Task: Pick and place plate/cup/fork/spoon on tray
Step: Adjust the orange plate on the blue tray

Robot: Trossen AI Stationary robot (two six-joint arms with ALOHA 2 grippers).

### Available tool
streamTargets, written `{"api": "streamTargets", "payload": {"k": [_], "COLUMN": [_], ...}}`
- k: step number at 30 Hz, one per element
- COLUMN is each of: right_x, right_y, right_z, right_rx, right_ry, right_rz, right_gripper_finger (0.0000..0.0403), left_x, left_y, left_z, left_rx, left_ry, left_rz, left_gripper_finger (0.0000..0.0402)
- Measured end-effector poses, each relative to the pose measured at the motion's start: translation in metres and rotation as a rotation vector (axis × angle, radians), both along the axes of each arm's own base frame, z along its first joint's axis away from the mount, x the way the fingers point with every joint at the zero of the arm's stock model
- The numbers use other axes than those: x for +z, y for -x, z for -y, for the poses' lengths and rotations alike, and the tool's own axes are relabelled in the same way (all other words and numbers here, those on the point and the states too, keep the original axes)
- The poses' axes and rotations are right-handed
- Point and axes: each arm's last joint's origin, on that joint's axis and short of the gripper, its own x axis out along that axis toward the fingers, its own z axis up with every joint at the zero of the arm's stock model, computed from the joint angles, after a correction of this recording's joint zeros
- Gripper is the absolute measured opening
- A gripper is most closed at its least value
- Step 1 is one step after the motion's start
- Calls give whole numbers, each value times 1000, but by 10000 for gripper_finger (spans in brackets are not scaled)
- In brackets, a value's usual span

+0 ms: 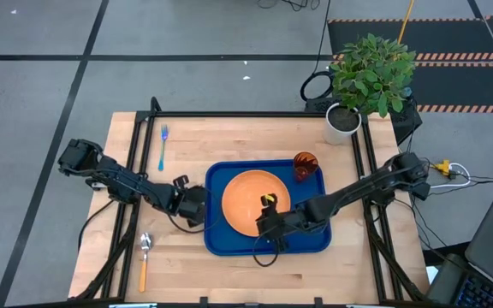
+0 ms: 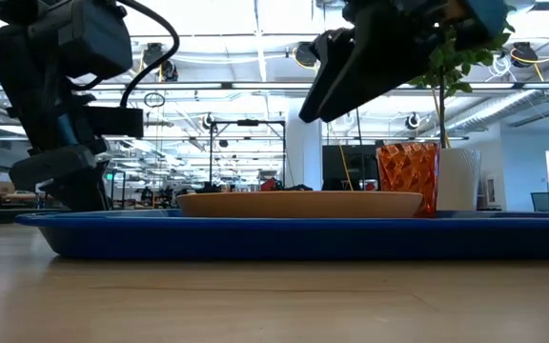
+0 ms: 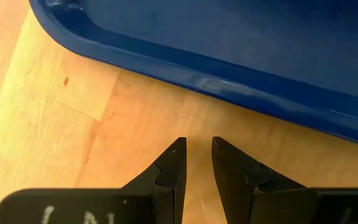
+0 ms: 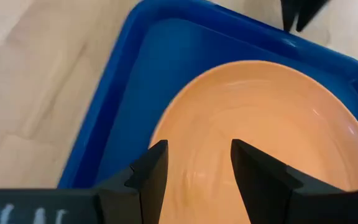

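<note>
- Two pieces of cutlery lie off the tray point(image 1: 216, 244), both on the bare wood to its left: the spoon point(image 1: 144, 257) near the table's front edge, the fork point(image 1: 163, 145) toward the back edge.
- Both point front to back, their long axes roughly parallel to the tray's left rim; the spoon's silver bowl sits at the end farther from the front edge, its orange handle running toward that edge.
- Left gripper point(image 1: 193, 206) hangs just beside the tray's left rim, fingers drawn to a narrow slit with nothing between them, aimed at the wood next to the rim.
- From that gripper the spoon lies left and toward the front edge, the fork left and toward the back; the left arm is plainly the nearer one for either, and I judge the fork slightly the closer.
- Nothing stands on the wood between that gripper and either utensil.
- On the tray, the plate point(image 1: 245, 202) lies flat near the middle and the cup point(image 1: 305, 164) stands upright in the tray's back right corner.
- Right gripper point(image 1: 271, 228) hovers over the plate's front edge, fingers moderately apart and empty.
- Beyond the tray's back right corner stands a potted plant point(image 1: 349, 107).
</note>
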Motion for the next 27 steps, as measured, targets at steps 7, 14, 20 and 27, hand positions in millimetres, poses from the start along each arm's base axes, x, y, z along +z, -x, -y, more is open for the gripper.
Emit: {"api": "streamTargets", "payload": {"k": [7, 14, 20, 27], "right_x": [-45, -56, -45, -47], "right_y": [-7, -2, 11, 28], "right_z": [17, 21, 18, 15], "right_rx": [-69, -139, -184, -254], "right_ry": [97, 89, 75, 51], "right_rz": [-194, -282, -330, -380], "right_gripper_finger": [169, 169, 169, 169], "left_x": [0, 0, 0, 0], "left_y": [-1, 0, 1, 2], "left_z": [1, 6, 9, 11], "left_rx": [-3, -23, -24, -23], "left_ry": [4, 5, 10, 13], "left_rz": [11, 14, 19, 22], "left_gripper_finger": [81, 81, 81, 81]}}
